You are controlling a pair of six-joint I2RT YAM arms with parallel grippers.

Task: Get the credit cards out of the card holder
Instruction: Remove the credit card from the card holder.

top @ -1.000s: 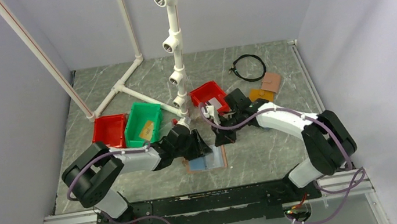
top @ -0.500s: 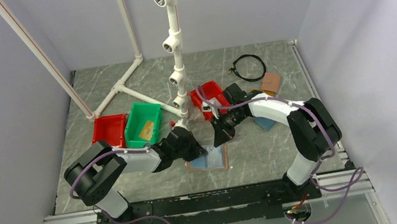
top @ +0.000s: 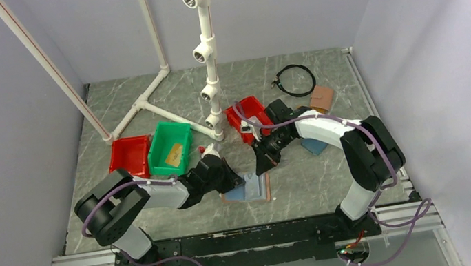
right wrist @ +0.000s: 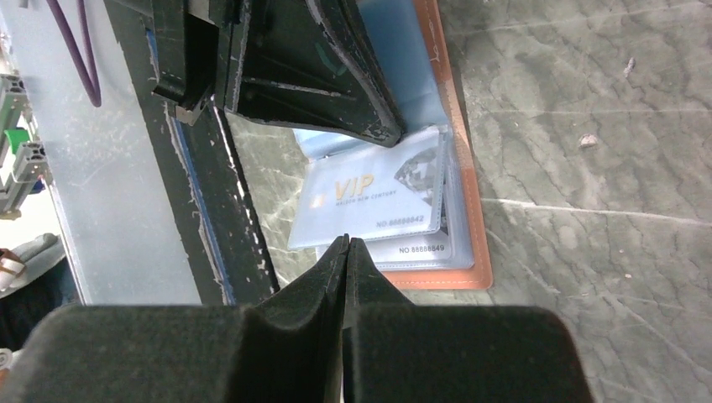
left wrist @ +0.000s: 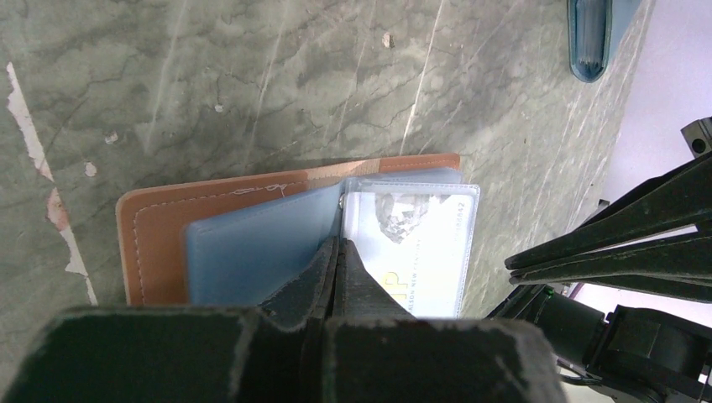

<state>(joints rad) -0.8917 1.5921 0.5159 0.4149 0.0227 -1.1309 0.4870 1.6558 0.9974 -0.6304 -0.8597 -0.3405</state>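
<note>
Grey-green marbled tabletop (top: 309,185), smooth and matt with chipped pale spots, enclosed by 3 plain lilac walls (top: 15,171).

- 1 card holder (top: 258,189): tan leather bifold with stitched edge and light blue lining, lying open and flat at the near middle of the table, between the 2 arms.
- 2 credit cards (right wrist: 374,191) visible: thin grey-white plastic rectangles with gold "VIP" lettering and a diamond picture, each in a clear glossy sleeve inside the holder. They overlap, so only the bottom strip of the lower card (right wrist: 420,249) shows. Neither is out of the holder.
- 1 left gripper (left wrist: 337,245): black fingers pressed together, tips down on the holder at the seam between the blue flap and the clear sleeve. Whether a thin layer is nipped between them cannot be told.
- 1 right gripper (right wrist: 345,243): black fingers pressed together with nothing between them, tips at the near edge of the upper card. Contact cannot be told.
- 2 red bins (top: 130,155), rectangular plastic, 1 on the left and 1 behind the holder.
- 1 green bin (top: 170,145), rectangular plastic, beside the left red bin, with 1 tan flat item inside.
- 1 pipe frame (top: 208,53), white round tubing with open fittings.
- 1 cable (top: 296,80), black, coiled in a loop at the back.
- 1 brown wallet (top: 322,98), back right.
- 1 blue wallet (top: 314,146), partly under the right arm.
</note>
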